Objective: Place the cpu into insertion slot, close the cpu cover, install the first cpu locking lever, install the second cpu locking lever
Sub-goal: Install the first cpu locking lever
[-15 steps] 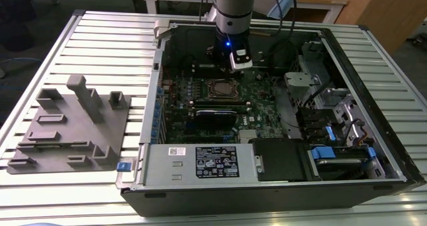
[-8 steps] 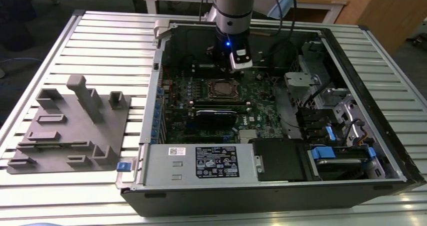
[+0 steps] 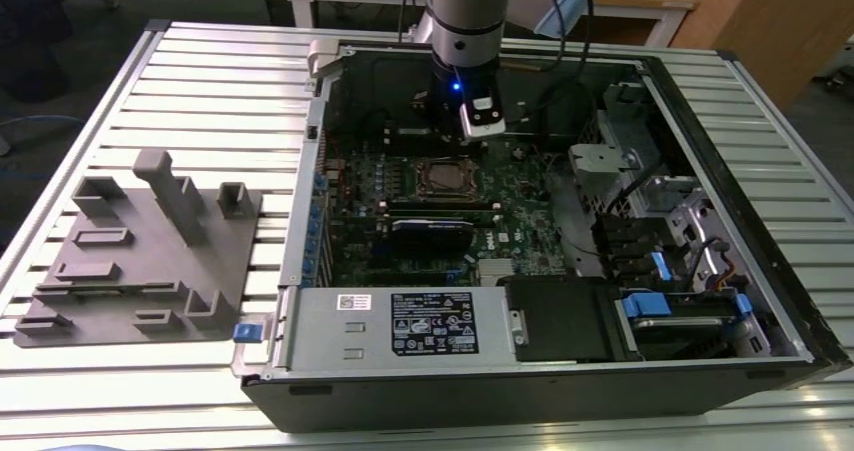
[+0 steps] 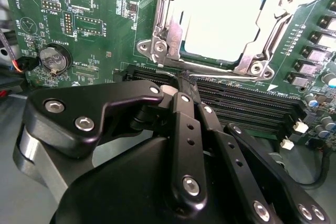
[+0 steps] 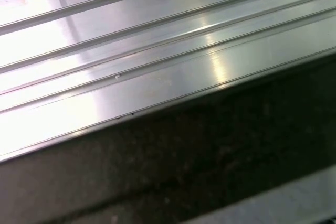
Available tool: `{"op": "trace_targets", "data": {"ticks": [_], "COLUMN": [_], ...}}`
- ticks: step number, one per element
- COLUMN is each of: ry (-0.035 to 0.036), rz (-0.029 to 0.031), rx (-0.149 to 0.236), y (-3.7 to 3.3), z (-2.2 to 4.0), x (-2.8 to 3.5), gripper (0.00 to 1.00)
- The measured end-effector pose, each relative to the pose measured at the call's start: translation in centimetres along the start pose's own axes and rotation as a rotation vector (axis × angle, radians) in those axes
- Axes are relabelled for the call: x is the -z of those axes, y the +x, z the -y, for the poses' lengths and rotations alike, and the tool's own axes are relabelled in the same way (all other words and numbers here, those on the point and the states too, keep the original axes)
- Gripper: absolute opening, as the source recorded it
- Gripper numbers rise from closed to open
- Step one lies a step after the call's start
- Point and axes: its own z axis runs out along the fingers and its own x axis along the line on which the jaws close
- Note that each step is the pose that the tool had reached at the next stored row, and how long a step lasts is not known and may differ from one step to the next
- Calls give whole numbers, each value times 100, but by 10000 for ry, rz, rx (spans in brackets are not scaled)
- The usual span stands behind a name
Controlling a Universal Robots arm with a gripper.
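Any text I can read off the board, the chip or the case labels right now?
Black-and-white label on the power supply: too small to read.
Small white sticker beside it: too small.
White lettering on the motherboard: too blurred.
cpu top: glared out, nothing readable.

Exterior view looks down from above; second wrist view nears the motherboard [image 4: 105, 30].

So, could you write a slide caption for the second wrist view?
Gripper, fingers together, poised beside the socket, where the cpu sits under the closed cpu cover.
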Motion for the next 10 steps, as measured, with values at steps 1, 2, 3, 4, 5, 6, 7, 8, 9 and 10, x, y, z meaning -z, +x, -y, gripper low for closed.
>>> {"op": "trace_targets", "data": {"ticks": [1, 2, 3, 4, 5, 6, 7, 8, 9, 10], "ry": [-7, -13, -18, -23, -27, -31, -36, -37, -38, -39], "rz": [19, 40, 63, 90, 122, 159, 175, 176, 179, 181], "rx": [2, 5, 8, 12, 16, 20, 22, 23, 24, 23], "y": [0, 0, -1, -1, -1, -1, -1, -1, -1, -1], "z": [0, 0, 0, 0, 0, 1, 1, 1, 1, 1], "x": [0, -1, -1, -1, -2, -2, -2, -2, -2, -2], "gripper": [11, 11, 11, 11, 11, 11, 11, 11, 11, 11]}}
